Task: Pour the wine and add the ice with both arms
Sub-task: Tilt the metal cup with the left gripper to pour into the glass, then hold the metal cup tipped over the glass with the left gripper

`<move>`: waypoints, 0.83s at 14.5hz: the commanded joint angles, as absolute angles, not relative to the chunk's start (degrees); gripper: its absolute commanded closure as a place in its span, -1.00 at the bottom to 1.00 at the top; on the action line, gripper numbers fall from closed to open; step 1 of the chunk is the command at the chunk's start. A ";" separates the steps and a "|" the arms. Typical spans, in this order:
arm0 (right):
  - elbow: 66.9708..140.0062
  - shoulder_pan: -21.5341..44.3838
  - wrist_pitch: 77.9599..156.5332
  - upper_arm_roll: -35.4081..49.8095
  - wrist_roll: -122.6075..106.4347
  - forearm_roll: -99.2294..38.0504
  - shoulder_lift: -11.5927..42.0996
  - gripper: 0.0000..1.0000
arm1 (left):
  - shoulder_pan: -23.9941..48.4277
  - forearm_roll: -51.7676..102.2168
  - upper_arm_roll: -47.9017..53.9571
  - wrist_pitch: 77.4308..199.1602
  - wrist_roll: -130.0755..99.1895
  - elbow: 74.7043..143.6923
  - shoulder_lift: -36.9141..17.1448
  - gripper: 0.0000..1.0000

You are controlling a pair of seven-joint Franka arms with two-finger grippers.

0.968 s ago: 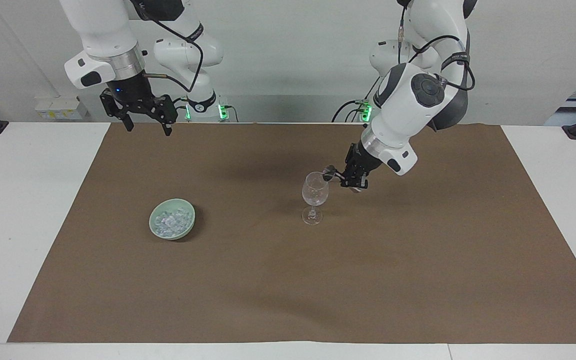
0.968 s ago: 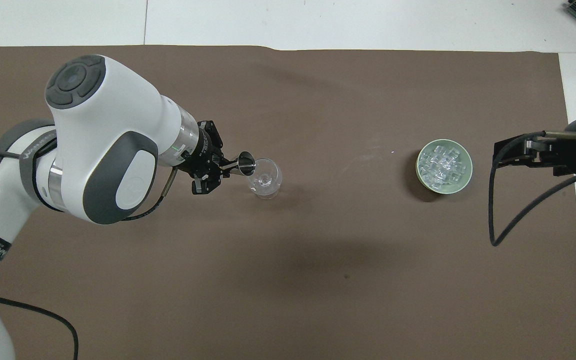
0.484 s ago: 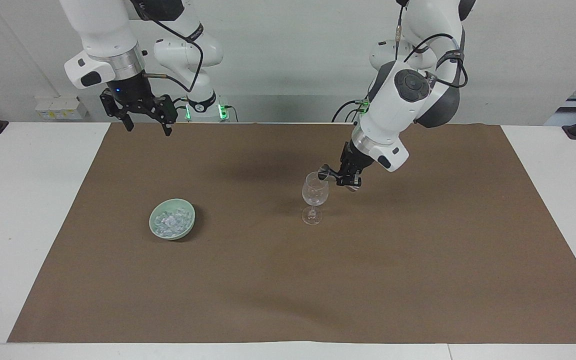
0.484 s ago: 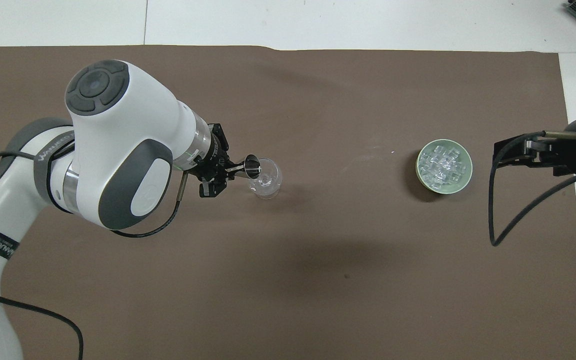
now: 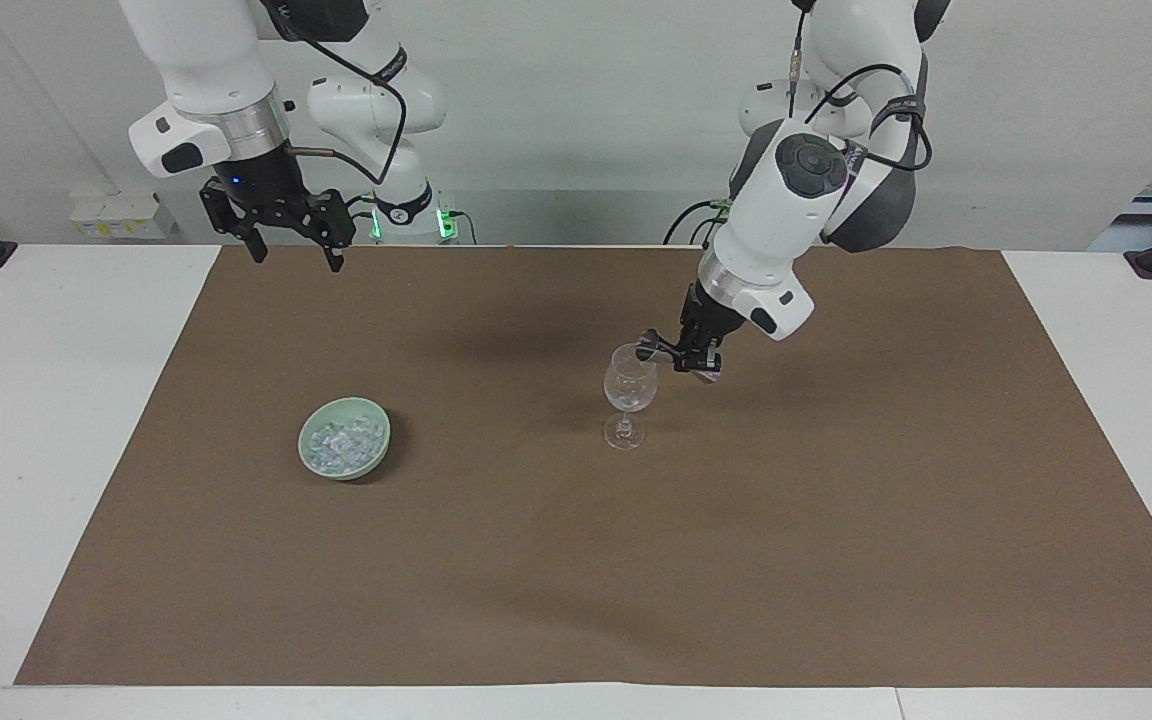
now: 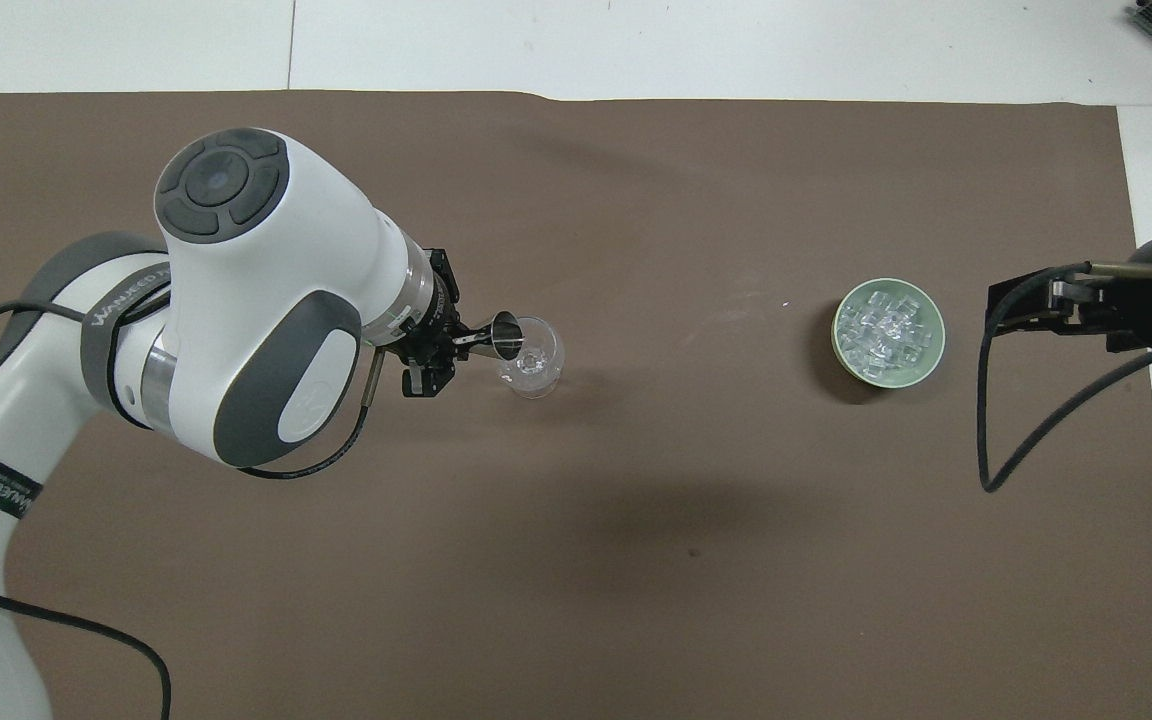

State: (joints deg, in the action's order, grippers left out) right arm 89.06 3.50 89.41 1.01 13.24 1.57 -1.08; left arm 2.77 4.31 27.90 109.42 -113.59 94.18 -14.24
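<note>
A clear, stemmed wine glass (image 5: 628,395) stands upright on a matte brown paper mat (image 5: 836,520) that covers most of the white table (image 5: 36,400). Tipped over the glass's rim is a small, shiny metal measuring cup (image 5: 650,347), cone-shaped with a flared mouth. The left gripper (image 5: 693,352) has its black fingers clamped on the cup, with the left arm (image 5: 786,220) angling down to it, white-shelled with dark grey joint caps and a silver wrist ring. In the overhead view the cup (image 6: 504,334) sits at about nine o'clock on the glass (image 6: 532,357), its mouth overlapping the rim, and the left gripper (image 6: 436,345) lies just outside it on the same side.

The ice (image 5: 342,443), a heap of small translucent whitish chunks, fills a smooth, round, pale green bowl (image 5: 344,467) resting on the mat well apart from the glass, toward the right arm's end of the table. From above, the bowl (image 6: 926,355) lies at about three o'clock from the glass, and the ice (image 6: 884,328) shows as blocky, glinting pieces.

The right gripper (image 5: 291,235) hangs above the mat's right end, its fingers spread apart and holding nothing, as the right arm (image 5: 206,70) waits. Overhead, the right gripper (image 6: 1011,300) sits at about three o'clock from the bowl, just beside it.
</note>
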 commanded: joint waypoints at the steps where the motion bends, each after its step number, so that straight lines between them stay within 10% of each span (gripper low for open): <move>1: 89.38 2.72 89.12 1.14 11.69 0.44 -1.32 -1.00 | 2.72 1.76 28.65 108.37 -116.10 92.55 -15.12 1.00; 12: 89.38 2.72 89.12 1.14 11.69 0.44 -1.32 -1.00 | 2.90 -2.80 30.23 106.53 -119.27 90.88 -16.08 1.00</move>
State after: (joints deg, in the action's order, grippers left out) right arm 89.06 3.50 89.41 1.01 13.24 1.57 -1.08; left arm 2.77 -0.47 29.40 108.81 -117.64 93.43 -14.56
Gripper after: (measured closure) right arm 0.000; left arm 0.789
